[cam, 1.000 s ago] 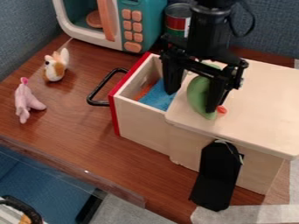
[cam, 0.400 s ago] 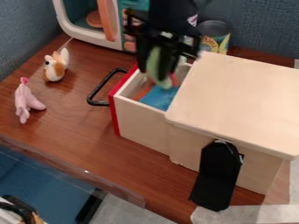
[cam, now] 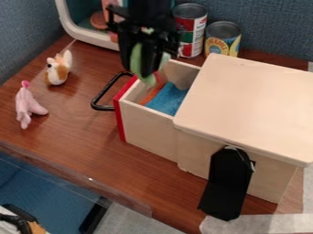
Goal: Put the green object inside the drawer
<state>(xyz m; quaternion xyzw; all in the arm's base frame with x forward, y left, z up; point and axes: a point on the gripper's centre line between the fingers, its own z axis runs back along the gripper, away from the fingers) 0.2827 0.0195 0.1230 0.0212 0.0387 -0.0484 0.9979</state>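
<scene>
Green object above the opened drawer. The gripper [cam: 140,65] hung, jaws down, from the black arm [cam: 147,13], over the handle end of the drawer [cam: 147,128]. Its jaws were clenched on the green object [cam: 140,61], one to either side. The object was held upright, its lower tip near the red front [cam: 120,114] and the far side wall; whether that tip dipped below the rim could not be told.

The drawer stood pulled out of the pale wooden box [cam: 250,100]. In it lay a blue piece [cam: 166,99], with an orange piece [cam: 153,93] just beside it, toward the front. A black handle [cam: 103,93] projected from the red front. On the near side of the box was a black panel [cam: 229,187], its lower part slanting outward.

To the left on the worktop [cam: 85,151] were two small toys, near each other: a white-and-orange animal [cam: 58,72] and, closer to the onlooker, a pink one [cam: 27,106]. Behind, a toy microwave [cam: 92,41] stood partly hidden by the arm. To its right, beyond the drawer and box, were two cans side by side: a taller red one [cam: 191,32] and a shorter yellow-labelled one [cam: 222,41]. A blue-grey partition [cam: 275,27] rose behind them.
</scene>
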